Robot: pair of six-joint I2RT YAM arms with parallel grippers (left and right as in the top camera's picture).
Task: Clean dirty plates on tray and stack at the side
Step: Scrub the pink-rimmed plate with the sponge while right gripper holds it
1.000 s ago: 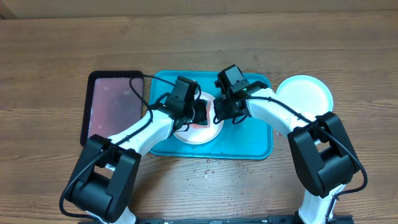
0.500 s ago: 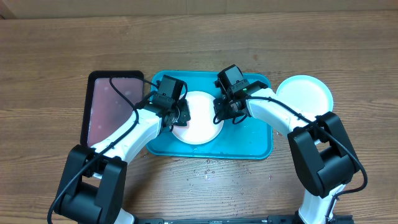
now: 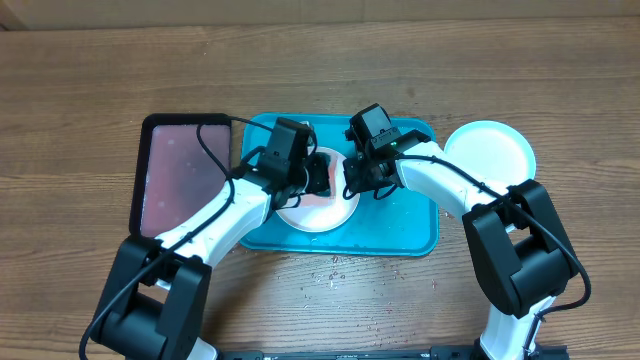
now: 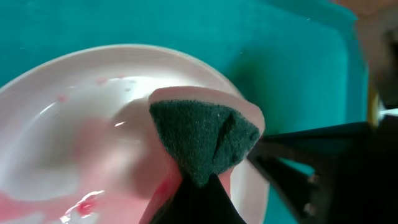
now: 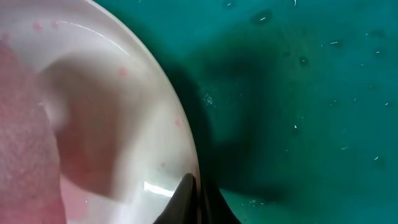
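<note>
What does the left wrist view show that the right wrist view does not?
Left wrist only: the left gripper shut on a sponge, its green scouring face showing, above red smears. Right wrist only: the right gripper pinching the rim of the white plate, and droplets on the turquoise tray. Both: the white plate lying in the turquoise tray.

overhead: high above table (image 3: 560,60), facing straight down, far; both arms and whole tray (image 3: 412,230) in frame.
left wrist: very near, looking past left gripper (image 4: 198,196) and sponge (image 4: 202,134).
right wrist: nearer still; right gripper (image 5: 196,199) at bottom edge, plate (image 5: 106,106) to its left.
shared: plate and tray, all three.
</note>
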